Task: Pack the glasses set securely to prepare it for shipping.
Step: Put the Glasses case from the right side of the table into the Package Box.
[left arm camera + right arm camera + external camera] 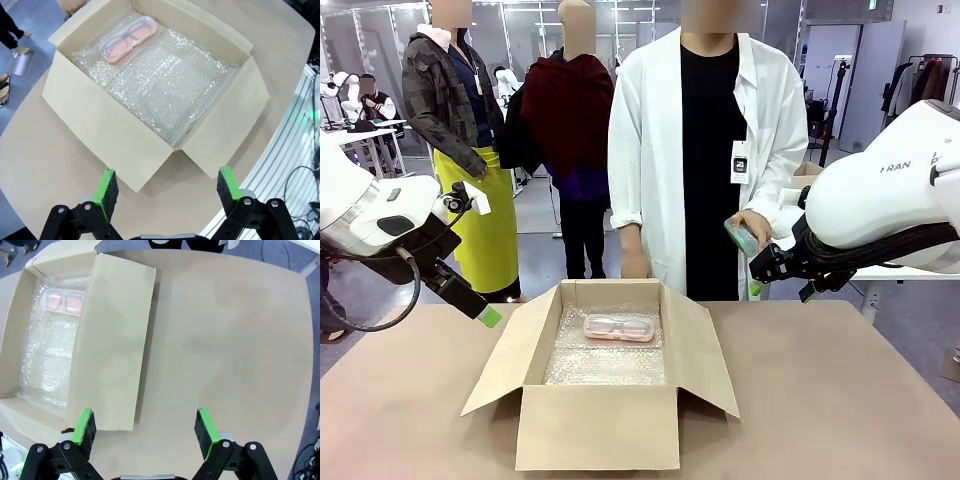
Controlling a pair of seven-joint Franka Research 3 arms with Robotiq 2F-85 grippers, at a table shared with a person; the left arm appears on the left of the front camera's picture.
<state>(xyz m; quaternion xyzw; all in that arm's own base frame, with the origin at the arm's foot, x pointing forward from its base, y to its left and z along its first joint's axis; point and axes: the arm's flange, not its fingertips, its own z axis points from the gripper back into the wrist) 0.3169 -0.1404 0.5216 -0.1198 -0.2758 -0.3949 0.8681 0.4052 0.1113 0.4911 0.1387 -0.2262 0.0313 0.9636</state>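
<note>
On your left, the left gripper (167, 192) hangs released and empty. The pink case (618, 327) lies at the far end of the cardboard box (595, 430) on bubble wrap (605, 368), probably as a cushion. The person's hand (756, 222) holds the mint green case (741, 240) beside the right gripper (145, 430), which is also wide apart and empty, so this looks like a handover. The right arm (880, 190) reads "RAN"; the rest is cut off.

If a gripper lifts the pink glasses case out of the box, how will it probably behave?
The pink glasses case looks like a thin translucent shell with spectacle frames inside, so it is probably light and fairly rigid. Its smooth, rounded surface may slip in a weak grip. Lying flat on the bubble wrap, it seems unlikely to roll.
</note>
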